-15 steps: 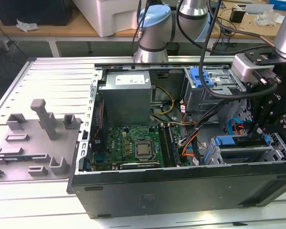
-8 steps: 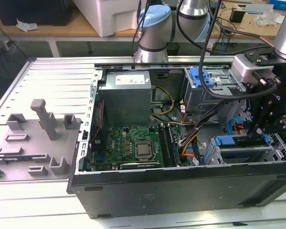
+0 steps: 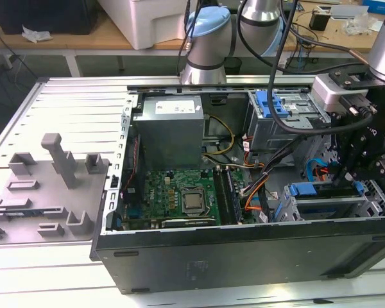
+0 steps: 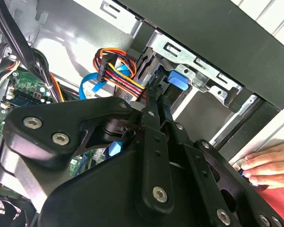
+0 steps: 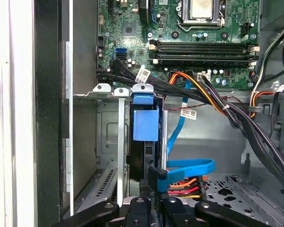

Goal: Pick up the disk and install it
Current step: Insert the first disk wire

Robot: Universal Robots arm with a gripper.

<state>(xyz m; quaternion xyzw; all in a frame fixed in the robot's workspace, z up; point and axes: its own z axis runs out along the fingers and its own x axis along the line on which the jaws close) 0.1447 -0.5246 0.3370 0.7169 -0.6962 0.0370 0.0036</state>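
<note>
The disk [image 5: 143,158] stands edge-on inside a slot of the grey metal drive cage [image 5: 109,137], at the case's front corner on the exterior view's right. Its blue bracket [image 5: 145,124] faces the motherboard, and this bracket [image 3: 303,190] also shows in the exterior view. My black gripper [image 3: 351,176] reaches down into the case at the disk's other end. In the first wrist view the gripper [image 5: 155,196] is shut on the cable plug at that end of the disk. In the second wrist view the gripper [image 4: 156,92] points into the cage.
Black, orange and blue cables [image 5: 217,104] run close beside the cage. The motherboard [image 3: 179,192], a grey power-supply box [image 3: 173,128] and a second cage with a blue latch [image 3: 276,109] fill the case. A person's hand [image 4: 270,163] rests outside the case wall. A grey fixture [image 3: 51,192] lies at the exterior view's left.
</note>
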